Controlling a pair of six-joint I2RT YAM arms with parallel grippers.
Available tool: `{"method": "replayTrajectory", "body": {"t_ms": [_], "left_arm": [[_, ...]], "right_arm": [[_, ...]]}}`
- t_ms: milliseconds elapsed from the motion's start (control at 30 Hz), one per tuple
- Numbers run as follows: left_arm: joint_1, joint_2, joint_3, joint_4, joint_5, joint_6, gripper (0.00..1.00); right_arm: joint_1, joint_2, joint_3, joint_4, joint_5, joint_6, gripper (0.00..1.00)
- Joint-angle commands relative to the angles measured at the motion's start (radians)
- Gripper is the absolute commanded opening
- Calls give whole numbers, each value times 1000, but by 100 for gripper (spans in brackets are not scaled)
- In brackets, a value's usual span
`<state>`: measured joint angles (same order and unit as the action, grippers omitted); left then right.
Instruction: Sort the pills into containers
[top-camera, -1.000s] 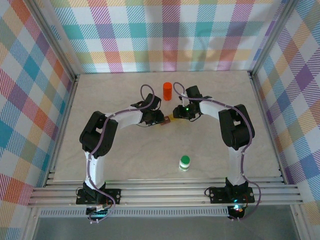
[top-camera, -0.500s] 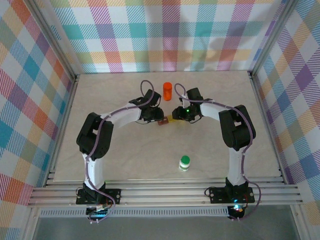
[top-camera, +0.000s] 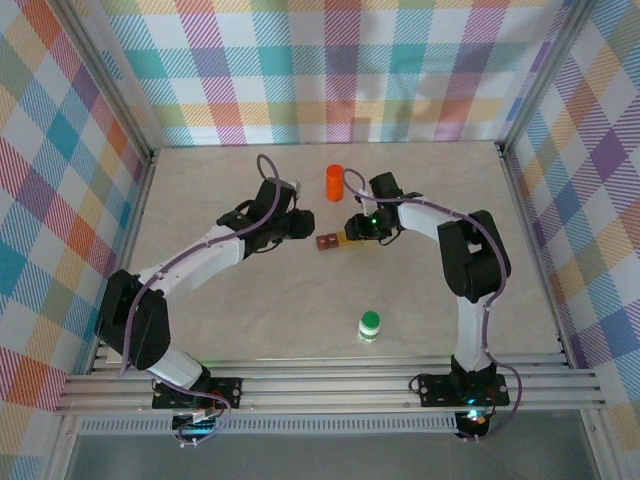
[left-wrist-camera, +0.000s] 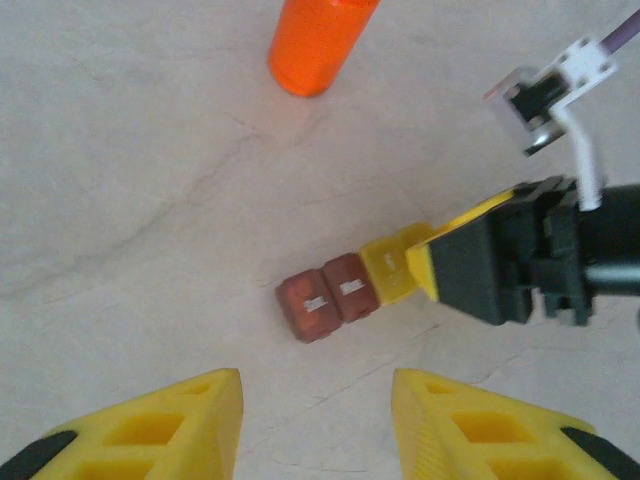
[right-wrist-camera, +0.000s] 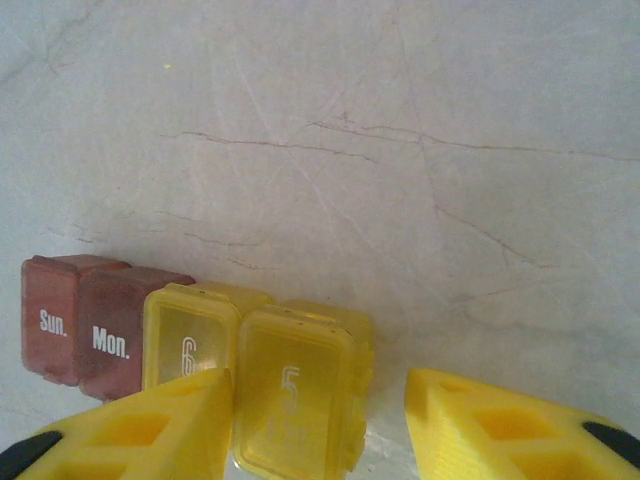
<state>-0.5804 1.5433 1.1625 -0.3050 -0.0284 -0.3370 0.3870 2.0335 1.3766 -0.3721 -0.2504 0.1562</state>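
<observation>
A strip pill organizer (top-camera: 328, 241), two red compartments marked Sun. and Mon. joined to two yellow ones, is lying flat on the tabletop (top-camera: 250, 300), about midway between the side edges and nearer the far edge. Its yellow end is being straddled by the right end effector (right-wrist-camera: 320, 420), whose fingers are being held apart, released, with a gap showing beside the end compartment. The left end effector (left-wrist-camera: 315, 420) is being held well above the tabletop, jaws spread and empty. An orange bottle (top-camera: 334, 182) is standing closer to the far edge. A green-capped bottle (top-camera: 370, 326) is standing toward the near edge.
</observation>
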Motion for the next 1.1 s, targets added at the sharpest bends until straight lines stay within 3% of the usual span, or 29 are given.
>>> {"method": "replayTrajectory", "body": {"t_ms": [0,200,467,700,1067], "left_arm": [[-7,-23,-45,109,-14,79,44],[-55,63,-22,145,-39,264,40],[-65,200,95,97,72,566,39],[-56,328,217,-29,213,802,52],[-8,438,332,-140,297,903,56]], "right_arm": [[-2,-21,0,-25,22,-48,50],[-23,-24,-11,-36,-19,-75,50],[-39,6,-7,-22,-152,-86,49],[-48,27,11,-23,-220,-84,49],[-53,70,33,-40,-265,-90,33]]}}
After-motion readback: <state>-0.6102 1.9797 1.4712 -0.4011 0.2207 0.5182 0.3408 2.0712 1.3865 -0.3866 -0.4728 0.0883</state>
